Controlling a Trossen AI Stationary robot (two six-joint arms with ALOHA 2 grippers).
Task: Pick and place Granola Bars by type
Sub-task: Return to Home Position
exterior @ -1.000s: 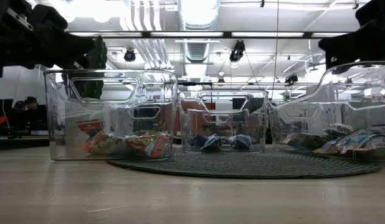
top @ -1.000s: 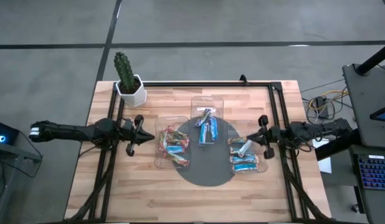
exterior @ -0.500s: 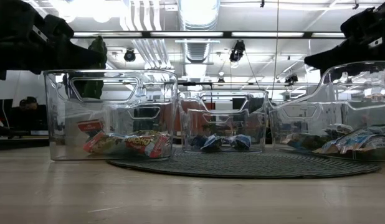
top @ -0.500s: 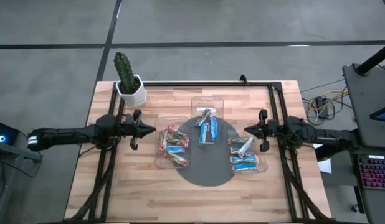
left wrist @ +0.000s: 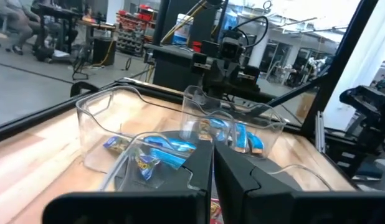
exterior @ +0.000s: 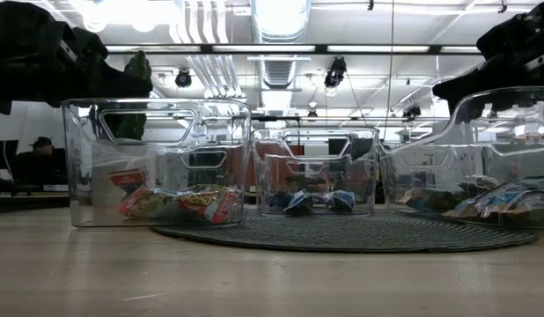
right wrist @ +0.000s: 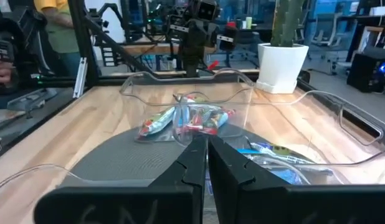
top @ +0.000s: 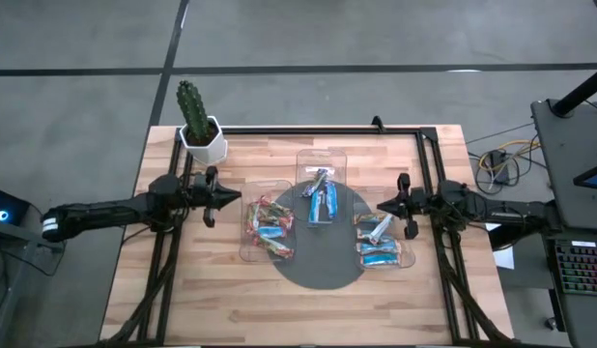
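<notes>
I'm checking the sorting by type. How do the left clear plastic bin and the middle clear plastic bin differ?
The left clear plastic bin holds red-orange wrapped bars alongside blue ones; the middle clear plastic bin shows only blue wrapped bars. The left bin stands nearer the low camera; the middle bin sits farther back. Both are transparent and rest partly on the round grey mat.

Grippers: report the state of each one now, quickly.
Left gripper: shut, holding nothing, just outside the left clear bin.
Right gripper: shut, holding nothing, above the right clear bin.
</notes>
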